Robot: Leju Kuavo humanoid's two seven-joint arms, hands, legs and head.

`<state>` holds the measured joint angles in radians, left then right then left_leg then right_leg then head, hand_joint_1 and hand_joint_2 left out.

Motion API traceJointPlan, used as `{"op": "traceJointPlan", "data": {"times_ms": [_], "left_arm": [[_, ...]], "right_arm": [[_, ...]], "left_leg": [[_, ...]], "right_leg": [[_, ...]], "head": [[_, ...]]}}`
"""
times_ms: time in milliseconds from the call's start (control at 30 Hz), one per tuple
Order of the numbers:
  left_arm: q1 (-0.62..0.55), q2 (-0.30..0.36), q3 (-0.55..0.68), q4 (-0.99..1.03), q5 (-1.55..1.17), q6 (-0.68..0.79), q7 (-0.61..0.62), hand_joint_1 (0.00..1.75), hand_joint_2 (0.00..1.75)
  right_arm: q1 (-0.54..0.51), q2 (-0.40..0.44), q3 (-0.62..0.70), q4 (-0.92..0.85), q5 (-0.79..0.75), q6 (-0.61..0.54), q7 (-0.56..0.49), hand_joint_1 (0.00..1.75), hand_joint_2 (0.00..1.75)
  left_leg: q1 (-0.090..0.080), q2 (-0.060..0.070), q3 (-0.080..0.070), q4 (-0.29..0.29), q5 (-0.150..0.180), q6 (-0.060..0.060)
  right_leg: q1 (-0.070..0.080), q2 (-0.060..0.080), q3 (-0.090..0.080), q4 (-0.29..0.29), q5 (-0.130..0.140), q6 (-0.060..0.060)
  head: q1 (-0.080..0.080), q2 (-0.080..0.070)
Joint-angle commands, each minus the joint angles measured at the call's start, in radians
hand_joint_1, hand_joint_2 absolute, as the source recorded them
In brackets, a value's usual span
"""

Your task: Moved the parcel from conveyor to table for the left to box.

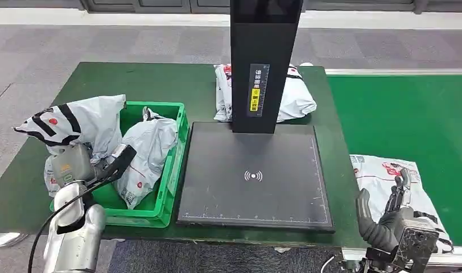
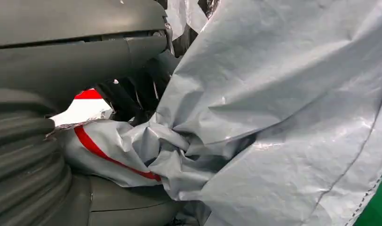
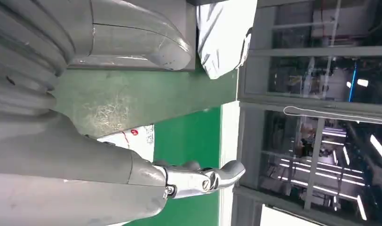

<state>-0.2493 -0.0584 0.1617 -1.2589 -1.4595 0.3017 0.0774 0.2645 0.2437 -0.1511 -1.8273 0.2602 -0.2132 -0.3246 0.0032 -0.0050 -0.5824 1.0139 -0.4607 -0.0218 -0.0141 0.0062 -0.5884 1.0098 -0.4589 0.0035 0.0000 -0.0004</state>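
My left hand (image 1: 87, 166) grips a crumpled grey parcel with black stripes and a red dot (image 1: 75, 122) by a bunched fold, at the left rim of the green crate (image 1: 173, 170). The left wrist view shows the hand (image 2: 62, 61) closed around the creased grey plastic of this parcel (image 2: 274, 117). On the green conveyor (image 1: 405, 114) lies a white printed parcel (image 1: 382, 173). My right hand (image 1: 396, 219) hovers over its near end with fingers apart and nothing in them. In the right wrist view the right hand (image 3: 198, 179) is stretched out above that parcel (image 3: 132, 136).
Another grey parcel (image 1: 149, 151) lies inside the crate. A black scanner plate (image 1: 254, 170) with a tall black post (image 1: 263, 62) fills the table's middle. A further white parcel (image 1: 297, 96) sits behind the post. The green table (image 1: 143, 85) ends close to my body.
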Motion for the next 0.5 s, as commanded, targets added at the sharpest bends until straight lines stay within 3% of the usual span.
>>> {"op": "traceJointPlan", "data": {"times_ms": [33,433,467,500], "left_arm": [[-0.018,0.018,-0.017,0.047,-0.005,-0.01,0.005,1.75,1.75],[-0.018,0.018,-0.017,0.047,-0.005,-0.01,0.005,1.75,1.75],[-0.012,0.119,-0.143,-0.007,0.121,-0.002,-0.12,0.0,0.0],[-0.025,0.146,-0.273,-0.008,0.278,0.0,-0.497,0.0,0.0]], "right_arm": [[-0.004,0.013,-0.04,-0.008,-0.003,0.004,0.007,0.0,1.75],[-0.004,0.013,-0.04,-0.008,-0.003,0.004,0.007,0.0,1.75],[0.003,-0.005,-0.039,-0.005,-0.005,-0.002,0.014,0.0,1.75],[0.019,-0.024,-0.05,-0.002,-0.026,-0.006,0.01,0.0,1.75]], "left_leg": [[0.0,-0.001,0.001,-0.001,0.0,0.0],[0.0,-0.001,0.001,-0.001,0.0,0.0],[0.0,-0.001,0.001,-0.001,0.0,0.0],[0.0,-0.001,0.0,-0.001,0.0,0.0]], "right_leg": [[0.001,-0.002,0.002,-0.002,0.0,0.0],[0.0,-0.001,0.001,-0.001,0.0,0.0],[0.001,-0.002,0.002,-0.001,0.0,0.0],[0.0,-0.001,0.001,-0.001,0.0,0.0]], "head": [[0.0,0.0],[0.0,0.0],[0.0,0.0],[0.0,0.0]]}}
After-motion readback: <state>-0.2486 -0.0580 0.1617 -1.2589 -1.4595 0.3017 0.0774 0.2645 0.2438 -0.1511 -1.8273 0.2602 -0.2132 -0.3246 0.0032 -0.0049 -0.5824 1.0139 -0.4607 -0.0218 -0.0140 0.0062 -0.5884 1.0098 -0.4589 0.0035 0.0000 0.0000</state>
